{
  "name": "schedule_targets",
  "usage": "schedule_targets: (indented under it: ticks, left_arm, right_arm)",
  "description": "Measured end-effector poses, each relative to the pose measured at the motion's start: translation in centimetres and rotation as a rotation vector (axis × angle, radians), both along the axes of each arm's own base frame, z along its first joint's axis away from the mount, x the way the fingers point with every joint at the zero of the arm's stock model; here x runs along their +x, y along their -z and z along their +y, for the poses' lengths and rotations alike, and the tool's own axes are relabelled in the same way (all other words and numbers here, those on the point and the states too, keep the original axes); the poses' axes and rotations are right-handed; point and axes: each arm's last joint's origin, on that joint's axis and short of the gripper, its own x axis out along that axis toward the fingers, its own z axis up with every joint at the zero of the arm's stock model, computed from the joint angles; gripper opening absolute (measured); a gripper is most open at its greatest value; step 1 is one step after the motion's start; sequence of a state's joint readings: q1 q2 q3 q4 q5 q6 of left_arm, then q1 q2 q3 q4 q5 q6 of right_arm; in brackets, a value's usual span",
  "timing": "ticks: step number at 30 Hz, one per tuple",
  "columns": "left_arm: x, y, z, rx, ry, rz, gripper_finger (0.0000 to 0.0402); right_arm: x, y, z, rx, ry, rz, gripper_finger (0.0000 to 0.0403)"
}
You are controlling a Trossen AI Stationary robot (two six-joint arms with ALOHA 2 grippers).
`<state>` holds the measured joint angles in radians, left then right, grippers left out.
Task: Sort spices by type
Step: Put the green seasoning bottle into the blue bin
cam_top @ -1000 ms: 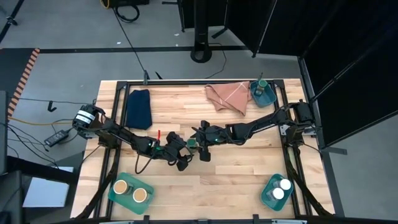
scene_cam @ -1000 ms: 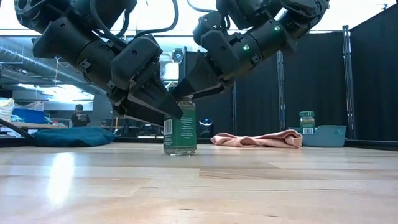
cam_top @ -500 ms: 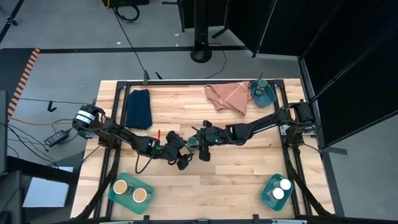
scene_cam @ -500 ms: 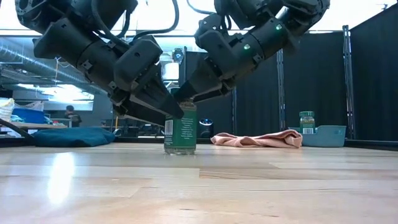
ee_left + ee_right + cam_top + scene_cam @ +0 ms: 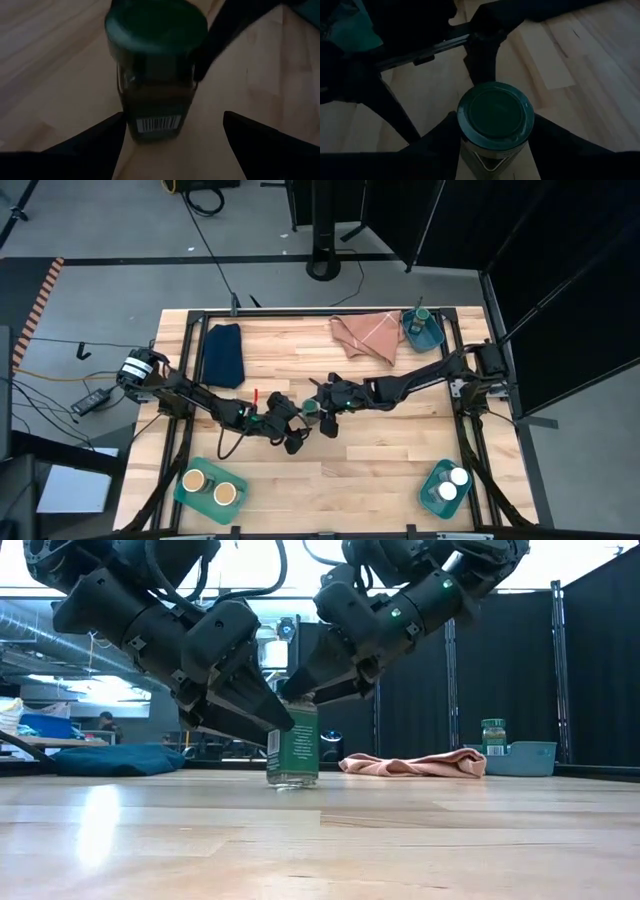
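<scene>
A green-lidded spice jar (image 5: pixel 293 745) stands at the table's middle; it also shows in the high view (image 5: pixel 310 408). My right gripper (image 5: pixel 495 145) is shut on it, coming from the table's right (image 5: pixel 318 412). My left gripper (image 5: pixel 170 145) is open, and its fingers stand on either side of the jar's lower part from the table's left (image 5: pixel 298 420). Whether they touch the jar I cannot tell. A second green-lidded jar (image 5: pixel 418 313) stands in the far right bin. My right gripper pinches the jar between its two fingers, on the jar's sides just under the lid (image 5: pixel 462 150). The fingers (image 5: pixel 305 695) slant down from the table's right. The jar is upright or nearly so, with its base at the table top.
A teal bin (image 5: pixel 188 492) at the near left holds two tan-lidded jars. A teal bin (image 5: pixel 432 480) at the near right holds two white-lidded jars. A third bin (image 5: pixel 428 336) stands at the far right. A blue cloth (image 5: pixel 224 353) and a pink cloth (image 5: pixel 366 335) lie along the far side.
My right gripper has moved a little toward the table's right, closing in on the jar under its lid. The jar has shifted slightly toward the table's right. My left gripper has kept still.
</scene>
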<state>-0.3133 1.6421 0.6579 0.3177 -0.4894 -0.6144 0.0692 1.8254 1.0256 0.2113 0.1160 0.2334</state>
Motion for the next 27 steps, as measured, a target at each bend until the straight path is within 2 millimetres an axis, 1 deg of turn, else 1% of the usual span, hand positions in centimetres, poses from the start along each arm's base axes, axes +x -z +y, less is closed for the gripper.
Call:
schedule_targets:
  ticks: [7,11,15,18,23,25,27]
  left_arm:
    - [0.1,0.1,0.5,-0.022,-0.021,0.006,0.0339]
    - [0.0,0.0,0.7,-0.027,-0.022,0.013,0.0339]
    - [-0.1,-0.3,0.7,-0.024,-0.017,0.018,0.0339]
    - [-0.1,-0.8,0.8,-0.025,-0.016,-0.002,0.0339]
    - [-0.4,-1.3,1.2,0.003,-0.02,0.011,0.0339]
    - [-0.2,-1.6,1.4,0.006,-0.02,-0.015,0.0339]
    - [-0.3,-1.9,1.7,0.011,-0.022,-0.013,0.0339]
  right_arm:
    - [-0.7,-0.9,-0.1,-0.002,0.004,0.028,0.0202]
    - [-1.2,-1.7,-0.5,-0.005,0.007,0.044,0.0202]
    - [-2.7,-2.8,-1.2,-0.016,0.021,0.017,0.0202]
    - [-5.0,-3.5,-2.0,-0.025,0.08,-0.002,0.0202]
    - [-9.8,-3.7,-3.5,-0.035,0.248,-0.03,0.0202]
    - [-11.6,-3.7,-3.9,-0.034,0.313,-0.056,0.0202]
    - [-13.2,-3.7,-4.4,-0.035,0.375,-0.069,0.0202]
